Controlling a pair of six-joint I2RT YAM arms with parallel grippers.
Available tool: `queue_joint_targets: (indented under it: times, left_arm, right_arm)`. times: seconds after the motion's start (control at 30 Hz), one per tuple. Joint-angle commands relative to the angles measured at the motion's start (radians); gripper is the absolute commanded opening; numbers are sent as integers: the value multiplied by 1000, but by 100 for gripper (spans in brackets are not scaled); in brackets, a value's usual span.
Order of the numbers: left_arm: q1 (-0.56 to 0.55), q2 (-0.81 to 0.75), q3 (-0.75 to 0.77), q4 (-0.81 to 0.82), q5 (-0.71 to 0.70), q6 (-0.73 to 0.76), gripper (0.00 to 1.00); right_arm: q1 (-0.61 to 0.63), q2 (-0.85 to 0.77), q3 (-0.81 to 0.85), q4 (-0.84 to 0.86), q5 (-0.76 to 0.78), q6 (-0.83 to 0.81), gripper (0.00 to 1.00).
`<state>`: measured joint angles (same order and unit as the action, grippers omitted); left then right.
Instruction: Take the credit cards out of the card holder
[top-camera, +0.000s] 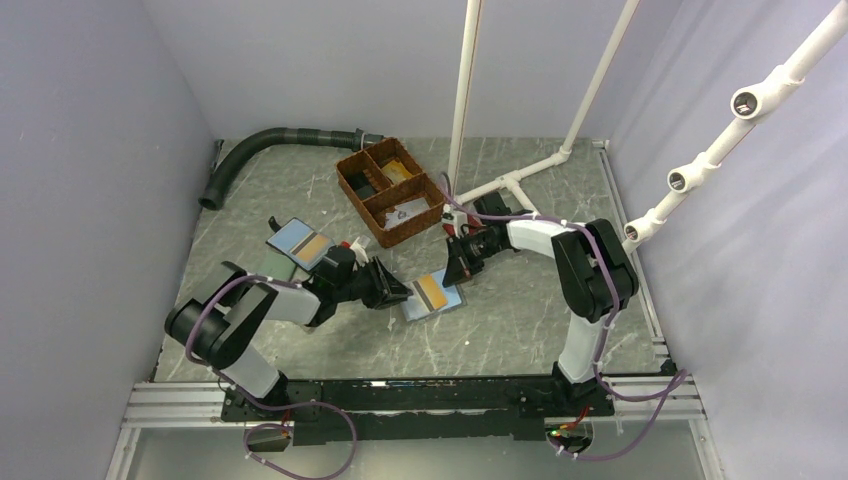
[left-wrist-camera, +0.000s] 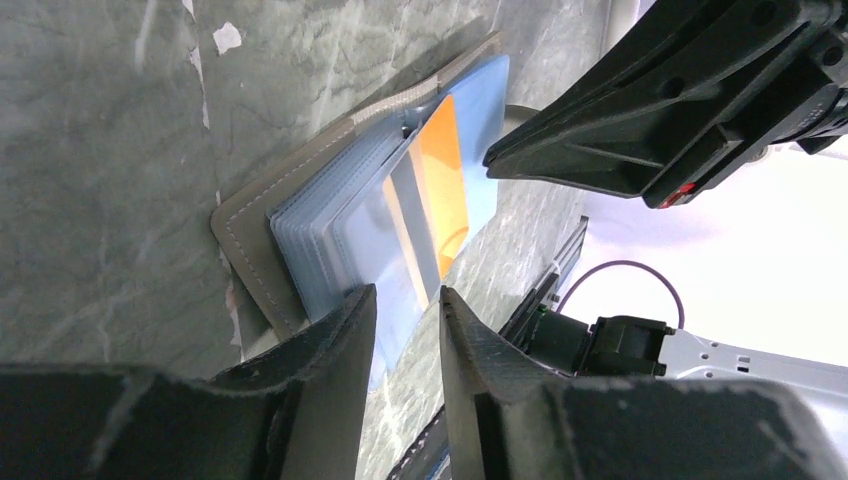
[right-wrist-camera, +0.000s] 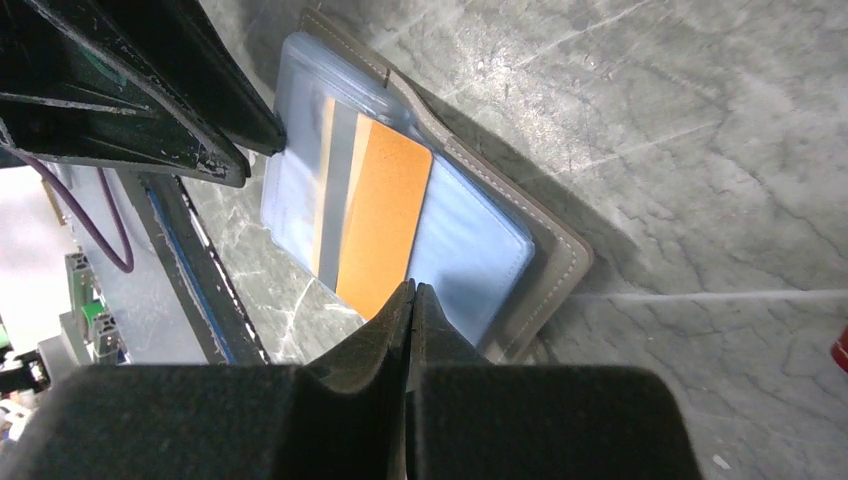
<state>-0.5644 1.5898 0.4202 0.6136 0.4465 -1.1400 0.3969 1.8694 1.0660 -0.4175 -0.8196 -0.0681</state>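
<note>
Pinched shut, the right claw (right-wrist-camera: 412, 288) presses its tip on the open card holder (right-wrist-camera: 555, 250), apparently pinning it to the table (right-wrist-camera: 680, 120). The left claw (left-wrist-camera: 408, 295), narrowly parted, lines up on the sleeved orange credit card (left-wrist-camera: 445, 190).

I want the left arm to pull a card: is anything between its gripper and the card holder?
Nothing visible. The left gripper, partly open, sits at the edge of the open card holder. A clear sleeve seems to cover part of the orange-and-grey card. The shut right gripper is at the opposite side.
</note>
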Motion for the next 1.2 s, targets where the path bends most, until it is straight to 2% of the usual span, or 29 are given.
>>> queue_joint_targets:
  times: [0.0,0.27,0.4,0.5,0.57,0.87,1.1,1.17]
  left_arm:
    - [0,-44,-24,-98,-61,58,37]
    - [0,-106,-11,-89,-52,93,39]
    - [0,-117,0,-49,-35,98,37]
    - [-2,-124,17,-29,-19,100,36]
    - [-3,-119,27,-6,-9,97,35]
    - [-30,56,100,85,66,62,31]
    - [-32,113,112,-48,50,50,22]
    - [-31,99,104,-109,27,48,19]
  right_arm:
    - [-10,-63,-14,21,-10,-28,0]
    - [-3,-51,-14,58,-134,13,0]
    - [11,-29,2,64,-152,30,7]
    - [22,-13,8,66,-129,44,16]
    - [23,-3,12,64,-115,45,17]
    - [22,5,7,66,-71,53,24]
    - [22,1,1,69,-60,55,32]
    - [21,1,-1,70,-53,58,39]
